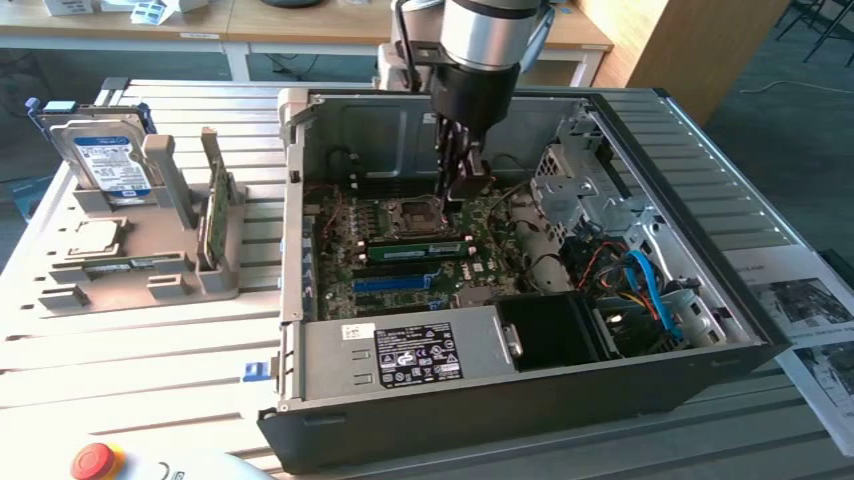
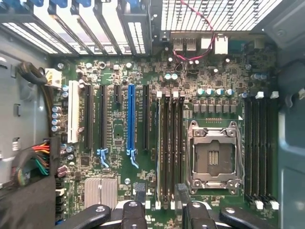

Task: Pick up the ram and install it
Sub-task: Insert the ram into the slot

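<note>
Exterior view: the arm (image 1: 487, 30) reaches straight down into the open computer case (image 1: 534, 400), wrist vertical. Its gripper (image 1: 465, 185) hangs just above the motherboard (image 1: 340, 235), beside the processor socket (image 1: 407, 213). The ram (image 1: 416, 250) stands on edge in a slot between that socket and the blue slot (image 1: 400, 283), just below the gripper and apart from it.

Wrist view: the camera looks squarely down at the board. The gripper (image 2: 158, 202) has its fingers (image 2: 182, 195) partly open with nothing between them, poised over the dark memory slots (image 2: 170, 143) next to the socket.
</note>
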`<state>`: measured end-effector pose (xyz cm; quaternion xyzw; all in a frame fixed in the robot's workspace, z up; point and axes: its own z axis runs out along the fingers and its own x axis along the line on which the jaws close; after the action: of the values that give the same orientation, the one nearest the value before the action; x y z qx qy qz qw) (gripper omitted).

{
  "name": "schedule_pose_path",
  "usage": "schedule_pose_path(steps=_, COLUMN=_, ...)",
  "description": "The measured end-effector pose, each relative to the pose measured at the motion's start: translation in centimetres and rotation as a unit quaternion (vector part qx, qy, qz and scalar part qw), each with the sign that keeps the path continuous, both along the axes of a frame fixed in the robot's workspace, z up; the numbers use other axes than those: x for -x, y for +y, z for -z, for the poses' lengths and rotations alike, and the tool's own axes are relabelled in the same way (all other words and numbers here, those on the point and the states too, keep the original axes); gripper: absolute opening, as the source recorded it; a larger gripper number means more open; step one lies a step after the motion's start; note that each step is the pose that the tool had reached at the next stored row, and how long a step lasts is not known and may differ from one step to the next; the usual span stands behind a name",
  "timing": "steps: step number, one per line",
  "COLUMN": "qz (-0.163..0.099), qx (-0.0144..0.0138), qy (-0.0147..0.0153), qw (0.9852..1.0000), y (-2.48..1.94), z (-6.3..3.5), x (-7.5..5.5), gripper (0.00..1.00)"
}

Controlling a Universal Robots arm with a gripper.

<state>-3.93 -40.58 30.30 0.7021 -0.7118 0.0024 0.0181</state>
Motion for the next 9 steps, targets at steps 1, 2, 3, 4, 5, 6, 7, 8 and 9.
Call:
schedule_pose_path(steps=1, qz=0.000, qx=0.0000, qy=0.0000, qw=1.0000, y=0.00, z=-0.25, x=0.0, gripper=0.37)
schedule_pose_path(steps=2, qz=0.000, qx=0.0000, qy=0.0001, qw=1.0000, y=0.00, z=-0.51, x=0.0, gripper=0.37)
schedule_pose_path(steps=3, qz=0.000, qx=0.0000, qy=0.0000, qw=1.0000, y=0.00, z=-0.76, x=0.0, gripper=0.37)
schedule_pose_path(steps=4, qz=0.000, qx=0.0000, qy=0.0000, qw=1.0000, y=0.00, z=-0.99, x=0.0, gripper=0.37)
schedule_pose_path(steps=5, qz=0.000, qx=0.0000, qy=0.0000, qw=1.0000, y=0.00, z=-1.21, x=0.0, gripper=0.37)
schedule_pose_path(steps=6, qz=0.000, qx=0.0000, qy=0.0000, qw=1.0000, y=0.00, z=-1.44, x=0.0, gripper=0.37)
schedule_pose_path(steps=7, qz=0.000, qx=0.0000, qy=0.0000, qw=1.0000, y=0.00, z=-1.65, x=0.0, gripper=0.37)
schedule_pose_path(steps=8, qz=0.000, qx=0.0000, qy=0.0000, qw=1.0000, y=0.00, z=-1.88, x=0.0, gripper=0.37)
schedule_pose_path(steps=9, qz=0.000, qx=0.0000, qy=0.0000, qw=1.0000, y=0.00, z=-2.10, x=0.0, gripper=0.37)
